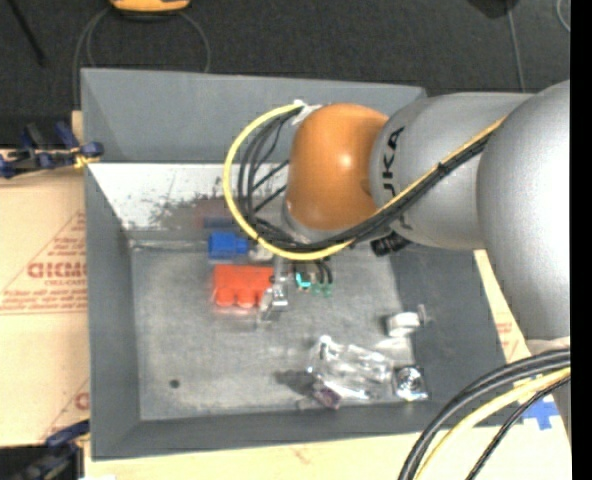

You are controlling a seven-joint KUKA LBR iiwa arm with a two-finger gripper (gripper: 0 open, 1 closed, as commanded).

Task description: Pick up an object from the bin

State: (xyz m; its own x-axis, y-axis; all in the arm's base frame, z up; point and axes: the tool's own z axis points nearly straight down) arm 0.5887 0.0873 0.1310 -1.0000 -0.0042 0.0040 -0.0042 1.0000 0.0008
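Down in the grey metal bin (pixel 111 318), on the floor left of centre and closer to the back wall than the front: a red block (pixel 238 288), bright orange-red, squat and roughly rectangular, lying flat with its broad face up. Looks solid and plain, no markings legible. Just behind it, touching or nearly so, a smaller blue block (pixel 228 245), also boxy, set close to the foot of the back wall. Right at the red block's right edge, low over the floor, the gripper (pixel 274 300), a small pale metal piece hanging beneath the arm's orange cover (pixel 331 168). Cannot tell whether parted or closed, nor whether actually touching the block or merely beside it. Nothing seen gripped. Looped round the cover, a yellow cable (pixel 238 138) with darker cables inside its curve. Just right of the gripper, a small teal piece (pixel 314 280), partly under the wrist. Further right and well apart from the red block, a little white piece (pixel 404 321). Near the front right of the floor, a heap of clear crinkled wrapping (pixel 354 370) with shiny bits and something dark at its front edge.
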